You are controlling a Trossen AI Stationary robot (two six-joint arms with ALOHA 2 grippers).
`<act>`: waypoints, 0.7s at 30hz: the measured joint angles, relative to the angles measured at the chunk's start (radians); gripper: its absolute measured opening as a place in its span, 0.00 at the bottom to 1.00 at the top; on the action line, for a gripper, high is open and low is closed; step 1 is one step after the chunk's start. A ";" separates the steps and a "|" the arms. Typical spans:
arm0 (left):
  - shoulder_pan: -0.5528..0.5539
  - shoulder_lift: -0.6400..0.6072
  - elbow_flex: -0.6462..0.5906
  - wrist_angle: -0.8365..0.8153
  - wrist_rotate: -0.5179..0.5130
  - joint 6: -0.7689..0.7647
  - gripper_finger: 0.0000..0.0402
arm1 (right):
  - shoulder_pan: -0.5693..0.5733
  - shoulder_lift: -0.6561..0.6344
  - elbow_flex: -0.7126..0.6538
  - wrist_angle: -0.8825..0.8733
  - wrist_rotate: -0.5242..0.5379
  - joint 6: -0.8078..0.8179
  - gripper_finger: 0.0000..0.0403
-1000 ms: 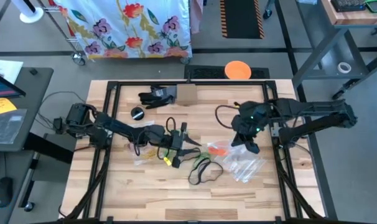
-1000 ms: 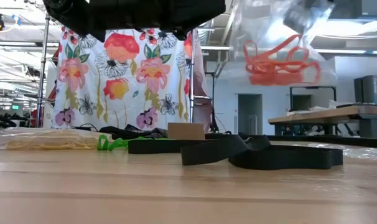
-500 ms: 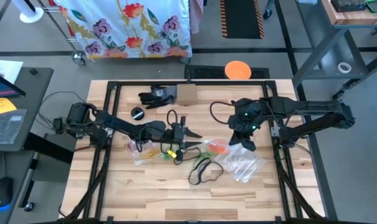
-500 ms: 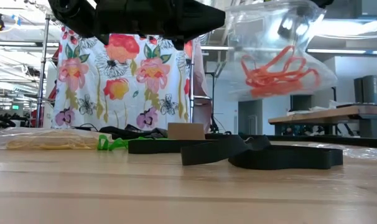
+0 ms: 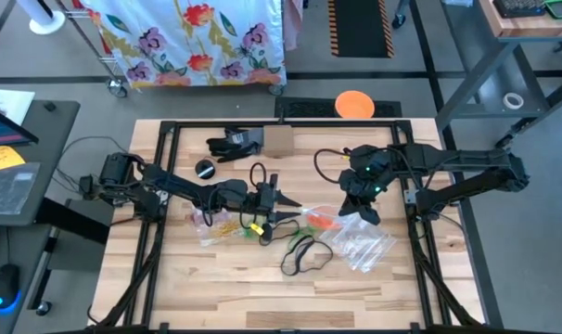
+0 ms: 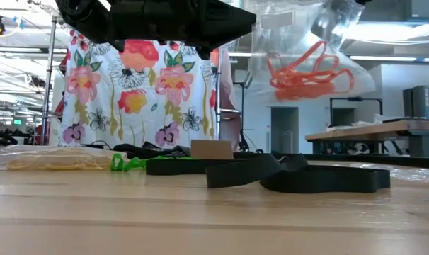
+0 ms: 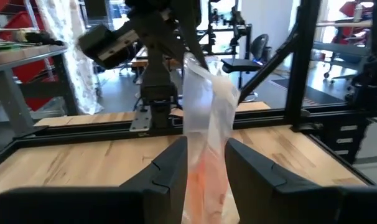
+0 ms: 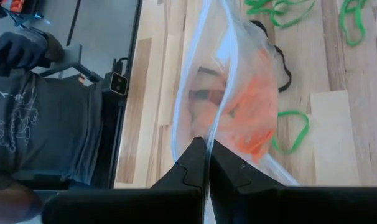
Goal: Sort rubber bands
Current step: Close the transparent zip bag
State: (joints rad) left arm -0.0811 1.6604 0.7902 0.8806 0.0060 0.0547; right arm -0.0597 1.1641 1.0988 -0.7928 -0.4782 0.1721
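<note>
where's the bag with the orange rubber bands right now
The clear bag of orange rubber bands hangs above the table right of centre, pinched at its top by the right gripper, with the left gripper open at its upper left edge.

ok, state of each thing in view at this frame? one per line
right gripper: shut on the top edge of the clear bag, holding it off the table
clear bag: hanging in the air, orange bands bunched inside
left gripper: fingers either side of the hanging bag, apart; contact unclear
green bands: loose on the wood
black bands: loose on the table
yellow bands: lying flat in a second bag
</note>
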 joint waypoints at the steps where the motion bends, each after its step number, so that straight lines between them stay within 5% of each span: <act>1: 0.000 0.000 0.000 0.000 0.013 -0.001 0.25 | 0.000 0.000 0.000 0.004 0.000 0.000 0.01; 21: -0.001 0.000 0.000 0.087 0.015 -0.015 0.25 | 0.000 0.003 0.000 0.024 0.005 -0.050 0.01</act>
State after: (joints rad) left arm -0.0818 1.6604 0.7902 0.9672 0.0213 0.0395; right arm -0.0597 1.1671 1.0988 -0.7685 -0.4728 0.1223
